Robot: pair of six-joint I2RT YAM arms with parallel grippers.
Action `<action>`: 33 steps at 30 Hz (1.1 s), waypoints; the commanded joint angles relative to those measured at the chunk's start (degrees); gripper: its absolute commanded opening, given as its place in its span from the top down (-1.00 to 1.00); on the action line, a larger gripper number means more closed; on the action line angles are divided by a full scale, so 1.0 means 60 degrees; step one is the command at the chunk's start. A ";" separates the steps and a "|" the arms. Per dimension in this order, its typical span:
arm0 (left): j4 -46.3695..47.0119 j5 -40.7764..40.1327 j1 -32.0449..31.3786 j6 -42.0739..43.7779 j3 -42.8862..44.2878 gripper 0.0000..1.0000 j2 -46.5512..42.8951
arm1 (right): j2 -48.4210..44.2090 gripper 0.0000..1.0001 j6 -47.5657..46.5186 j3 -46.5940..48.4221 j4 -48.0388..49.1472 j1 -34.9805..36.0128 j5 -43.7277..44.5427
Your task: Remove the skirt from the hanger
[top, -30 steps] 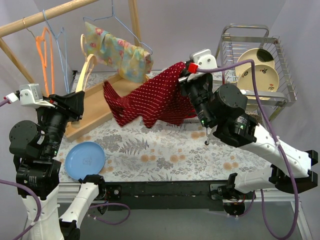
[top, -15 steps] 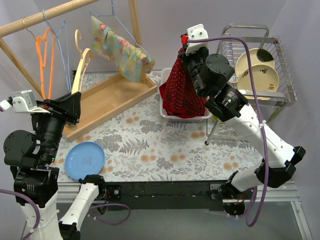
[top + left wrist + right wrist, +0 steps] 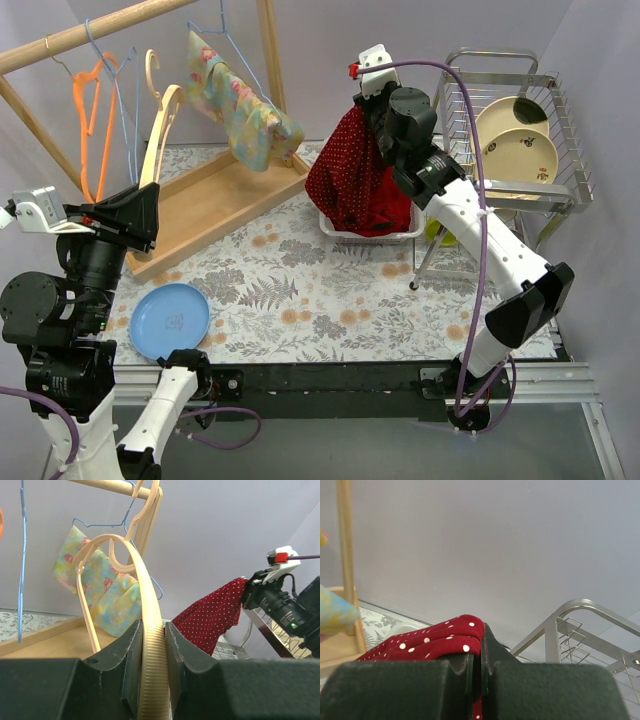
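From above: pinches the red white-dotted cloth skirt [image 3: 350, 180] by its top edge in the right gripper [image 3: 366, 106], lower folds down at the white plastic basket [image 3: 372, 237], well apart from the pale curved wooden hanger [image 3: 160, 135]. Clamps that hanger's lower end in the left gripper [image 3: 143, 205].

Left wrist: squeezes the ribbed hanger [image 3: 150, 630] tight between both fingers [image 3: 125, 665]; shows the skirt [image 3: 212, 617] hanging off to the right.

Right wrist: presses both fingers [image 3: 455, 675] together on a fold of skirt [image 3: 430, 641].
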 commanded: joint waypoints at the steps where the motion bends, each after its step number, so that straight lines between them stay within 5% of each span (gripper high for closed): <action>1: 0.0440 -0.0046 0.0045 0.0238 -0.0018 1.00 -0.0061 | 0.0053 0.97 -0.0986 0.0308 0.1599 -0.0410 -0.0574; 18: 0.0952 -0.0134 0.0045 0.0356 -0.0545 1.00 -0.0267 | 0.0654 0.97 -0.4360 0.1349 0.3374 -0.0425 0.0290; 24: 0.1172 -0.0134 0.0059 0.0297 -0.0750 1.00 -0.0354 | 0.0361 0.97 -0.2972 -0.0508 0.3388 -0.0381 -0.0469; 33: 0.1407 -0.0193 0.0045 0.0399 -0.0926 1.00 -0.0311 | 0.1136 0.97 0.1453 -0.2680 0.2320 -0.0425 -0.1804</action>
